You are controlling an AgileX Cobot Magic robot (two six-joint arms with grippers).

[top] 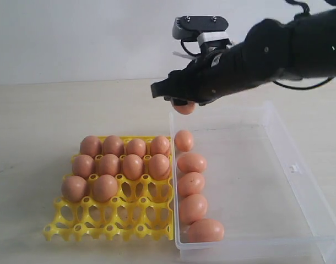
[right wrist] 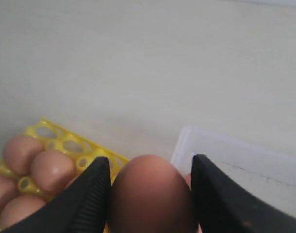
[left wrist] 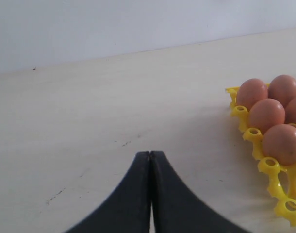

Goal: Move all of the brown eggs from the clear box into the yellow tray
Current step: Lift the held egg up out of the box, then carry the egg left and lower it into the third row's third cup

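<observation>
Task stage: we are judging the transfer to be a little past halfway, with one egg in transit.
Eggs seated: we are counting ten brown eggs [top: 132, 166] in the yellow tray [top: 118, 217]. Four are filling the row along its far edge, four the next row, and two the left end of the third row.
Cups open: we are counting six empty cups, two at the right end of the third row and all four along the tray's near edge.
Eggs waiting: we are counting five in the clear box [top: 292, 159], lying in a line against its left wall from the far corner to the near corner.
Egg in transit: one held egg [right wrist: 150, 194] is hanging above the far left corner of the box, clear of the floor of the box.
Total: we are reaching sixteen: ten, five and one.
Right hand [top: 180, 100]: it is clenching the held egg, one finger on each side of the shell.
Left hand [left wrist: 150, 155]: its fingers are pressing together on nothing, over bare worktop [top: 47, 110] beside the tray's left edge.
Work left: we are reckoning six placements, the held egg and then the five from the box, which matches the six open cups.
</observation>
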